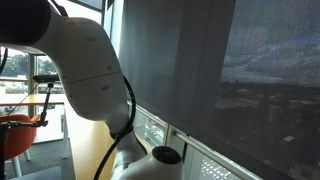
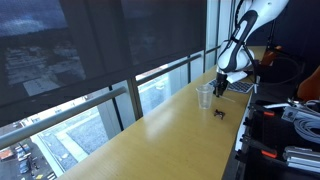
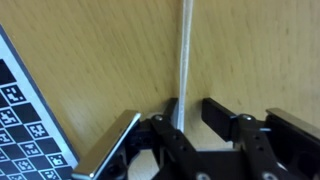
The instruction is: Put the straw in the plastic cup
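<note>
Straw (image 3: 184, 50) (just one) inside the narrowly parted claw (image 3: 192, 108); one plastic cup (image 2: 204, 97) near

Matt wooden table (image 3: 100, 60), translucent plastic cup (image 2: 204, 97), smooth pale straw (image 3: 184, 50)

Translucent plastic cup (image 2: 204, 97) stands upright on the wooden counter (image 2: 150, 140); the pale straw (image 3: 184, 55) runs straight.

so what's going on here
The robot's claw is down at a wooden table, straddling a straw that seems to lie flat on it. The jaws aren't closed: a gap shows on one side of the straw. The cup stands apart on the table, with no straw in it.
</note>
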Tool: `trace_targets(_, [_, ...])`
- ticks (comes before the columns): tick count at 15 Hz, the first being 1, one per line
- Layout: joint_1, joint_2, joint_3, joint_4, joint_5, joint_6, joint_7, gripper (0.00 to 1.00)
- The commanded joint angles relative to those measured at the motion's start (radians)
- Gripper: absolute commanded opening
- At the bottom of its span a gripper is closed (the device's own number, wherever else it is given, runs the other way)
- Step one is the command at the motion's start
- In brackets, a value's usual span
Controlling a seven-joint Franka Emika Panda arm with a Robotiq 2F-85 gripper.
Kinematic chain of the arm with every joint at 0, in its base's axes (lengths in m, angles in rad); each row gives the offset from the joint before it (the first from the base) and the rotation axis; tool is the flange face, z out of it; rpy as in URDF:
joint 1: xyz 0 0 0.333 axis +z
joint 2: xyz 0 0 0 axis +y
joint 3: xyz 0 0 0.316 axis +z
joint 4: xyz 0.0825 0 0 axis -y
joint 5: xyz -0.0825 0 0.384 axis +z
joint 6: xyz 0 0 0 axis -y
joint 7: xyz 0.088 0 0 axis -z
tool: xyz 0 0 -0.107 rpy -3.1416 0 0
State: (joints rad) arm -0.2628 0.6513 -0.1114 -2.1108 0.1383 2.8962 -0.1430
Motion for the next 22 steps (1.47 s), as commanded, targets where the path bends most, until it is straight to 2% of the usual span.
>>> trace_targets(1, [0.003,0.023,0.007,0.022,-0.027,-0.014,0.031,0.01])
trace_targets(6, [0.020,0.011,-0.012,0.010,-0.041,-0.016,0.044,0.03])
trace_targets(10, [0.118,-0.050,-0.081,-0.058,-0.101,-0.037,0.119,0.03])
trace_targets(13, [0.214,-0.133,-0.130,-0.129,-0.147,-0.107,0.188,0.03])
trace_targets(16, [0.258,-0.241,-0.122,-0.178,-0.184,-0.246,0.222,0.03])
trace_targets(18, [0.241,-0.339,-0.075,-0.197,-0.175,-0.390,0.191,0.03])
trace_targets(20, [0.217,-0.428,-0.024,-0.209,-0.118,-0.561,0.157,0.03])
trace_targets(22, [0.219,-0.513,-0.002,-0.216,-0.096,-0.720,0.167,0.03])
